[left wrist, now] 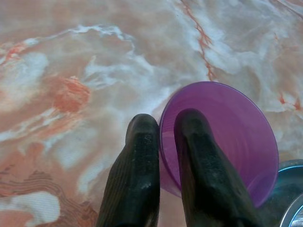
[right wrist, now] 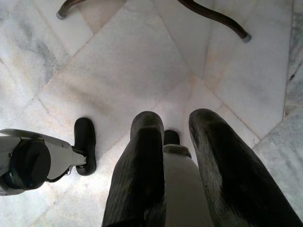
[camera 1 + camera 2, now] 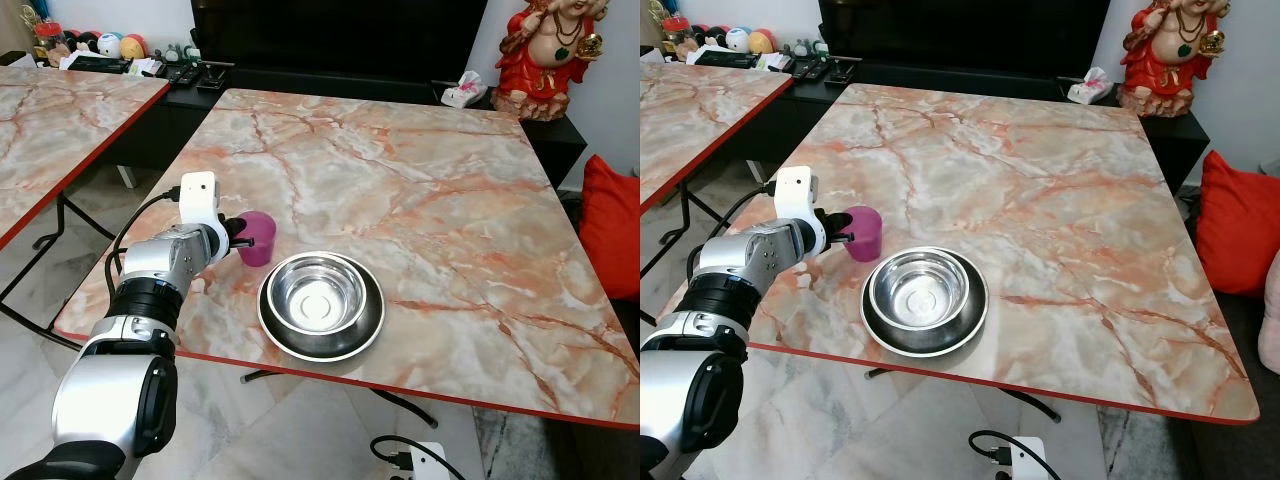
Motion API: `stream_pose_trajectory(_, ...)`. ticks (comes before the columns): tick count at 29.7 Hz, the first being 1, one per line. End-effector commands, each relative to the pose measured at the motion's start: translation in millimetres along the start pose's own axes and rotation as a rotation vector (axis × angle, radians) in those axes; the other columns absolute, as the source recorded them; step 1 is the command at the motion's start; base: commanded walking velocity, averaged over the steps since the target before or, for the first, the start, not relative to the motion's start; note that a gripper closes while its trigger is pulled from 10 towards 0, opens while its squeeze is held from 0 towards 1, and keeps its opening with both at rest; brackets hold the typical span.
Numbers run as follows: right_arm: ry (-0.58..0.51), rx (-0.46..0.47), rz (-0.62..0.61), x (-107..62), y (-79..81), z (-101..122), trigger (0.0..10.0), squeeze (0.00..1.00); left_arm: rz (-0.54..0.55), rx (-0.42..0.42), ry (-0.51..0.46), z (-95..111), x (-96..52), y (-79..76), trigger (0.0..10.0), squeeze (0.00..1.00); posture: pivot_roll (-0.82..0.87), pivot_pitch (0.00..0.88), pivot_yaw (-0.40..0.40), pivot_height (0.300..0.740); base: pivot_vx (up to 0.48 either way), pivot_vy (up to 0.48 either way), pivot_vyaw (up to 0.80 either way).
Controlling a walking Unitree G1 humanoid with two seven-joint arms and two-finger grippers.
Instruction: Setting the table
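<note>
Cup [image 3: 257,237] placement beside bowl [image 3: 321,303]: left gripper [image 1: 163,151] pinches cup rim; release next. Right gripper [image 2: 177,142] idle, fingers apart.

1. The left claw [image 3: 236,232] covers part of the purple cup [image 3: 259,238], so its near side is hidden.
2. The steel bowl [image 1: 291,198] is cut off at the edge of the left wrist view.
3. The small toys [image 3: 105,44] far back are too tiny to tell apart.
4. The red statue [image 3: 548,50] has its top cut off.
</note>
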State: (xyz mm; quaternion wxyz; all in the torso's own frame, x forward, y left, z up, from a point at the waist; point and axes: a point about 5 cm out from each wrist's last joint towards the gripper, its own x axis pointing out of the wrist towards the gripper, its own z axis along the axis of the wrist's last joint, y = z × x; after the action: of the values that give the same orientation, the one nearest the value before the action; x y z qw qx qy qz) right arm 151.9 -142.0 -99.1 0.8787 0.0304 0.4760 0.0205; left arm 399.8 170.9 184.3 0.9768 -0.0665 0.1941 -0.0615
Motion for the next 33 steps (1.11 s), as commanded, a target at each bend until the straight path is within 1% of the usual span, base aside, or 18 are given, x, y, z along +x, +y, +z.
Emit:
stream_pose_trajectory(1,0.02,-0.006,-0.005,-1.4,-1.5,-6.2,10.0,0.0,-0.008,0.007,0.017,-0.9,0.7,-3.8,10.0,0.55,0.14,0.026,-0.029,0.74,0.0,0.0,0.0)
stream_pose_trajectory(2,0.022,-0.007,-0.006,-1.4,-1.9,-6.4,10.0,0.0,-0.008,0.005,0.015,-0.6,0.8,-4.2,10.0,0.0,0.14,0.025,-0.029,0.74,0.0,0.0,0.0)
stream_pose_trajectory(8,0.024,-0.012,-0.006,-1.4,-1.5,-6.6,10.0,0.0,-0.012,-0.001,-0.004,1.0,0.4,-6.0,10.0,0.0,0.14,0.025,-0.031,0.74,0.0,0.0,0.0)
stream_pose_trajectory(14,0.022,-0.015,-0.002,-0.6,1.3,-4.5,10.0,0.0,-0.017,0.015,-0.021,2.5,-0.6,-7.3,10.0,0.0,0.14,0.026,-0.033,0.74,0.0,0.0,0.0)
stream_pose_trajectory(21,0.015,-0.017,0.0,0.3,2.2,-0.9,10.0,0.0,0.023,0.091,-0.06,9.7,-3.1,-3.3,10.0,0.0,0.14,0.026,-0.036,0.74,0.0,0.0,0.0)
stream_pose_trajectory(26,0.013,-0.02,-0.002,0.2,-2.2,0.2,10.0,0.0,0.04,0.123,-0.082,13.1,-4.5,-2.3,10.0,0.0,0.15,0.026,-0.038,0.74,0.0,0.0,0.0)
stream_pose_trajectory(28,0.015,-0.021,-0.004,-0.2,-5.3,-0.3,10.0,0.0,0.045,0.139,-0.115,17.2,-6.3,-2.5,10.0,0.0,0.14,0.027,-0.039,0.74,0.0,0.0,0.0)
stream_pose_trajectory(30,0.016,-0.02,-0.007,-0.8,-9.6,-0.9,10.0,0.0,0.04,0.19,-0.197,25.9,-10.2,-4.2,10.0,0.0,0.14,0.026,-0.038,0.74,0.0,0.0,0.0)
stream_pose_trajectory(31,0.016,-0.02,-0.007,-0.8,-9.6,-0.9,10.0,0.0,0.04,0.19,-0.197,25.9,-10.2,-4.2,10.0,0.0,0.14,0.026,-0.038,0.74,0.0,0.0,0.0)
stream_pose_trajectory(32,0.019,-0.02,-0.01,-1.5,-11.8,-2.8,10.0,0.0,0.02,0.205,-0.291,34.2,-15.6,-6.7,10.0,0.0,0.14,0.026,-0.037,0.74,0.0,0.0,0.0)
stream_pose_trajectory(33,0.02,-0.019,-0.011,-2.0,-12.9,-4.2,10.0,0.0,0.005,0.23,-0.358,39.1,-20.0,-8.8,10.0,0.0,0.14,0.025,-0.037,0.74,0.0,0.0,0.0)
